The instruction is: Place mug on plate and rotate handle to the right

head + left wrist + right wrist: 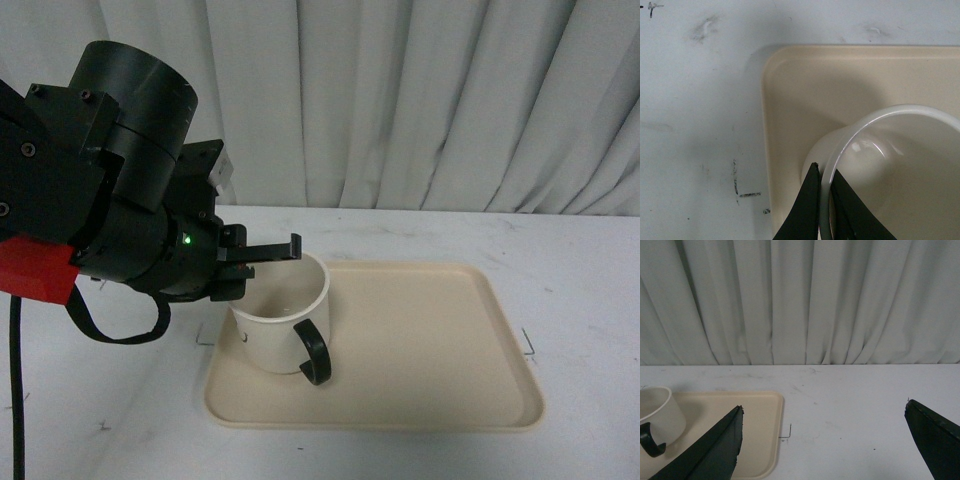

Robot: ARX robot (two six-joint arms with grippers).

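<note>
Curtain (420, 100): pale grey-white, pleated, hanging across the full width behind the counter's far edge.
Counter (580, 270): white, matte, scuffed, with small black marks (749, 194) scattered over it.
Light: even, with soft shadows.

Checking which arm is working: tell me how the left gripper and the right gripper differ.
The left gripper is closed on the rim of the mug, one finger inside, one outside; the right gripper is wide open, holding nothing. The left gripper is over the plate; the right gripper is off to its side. Both have black fingers.
</note>
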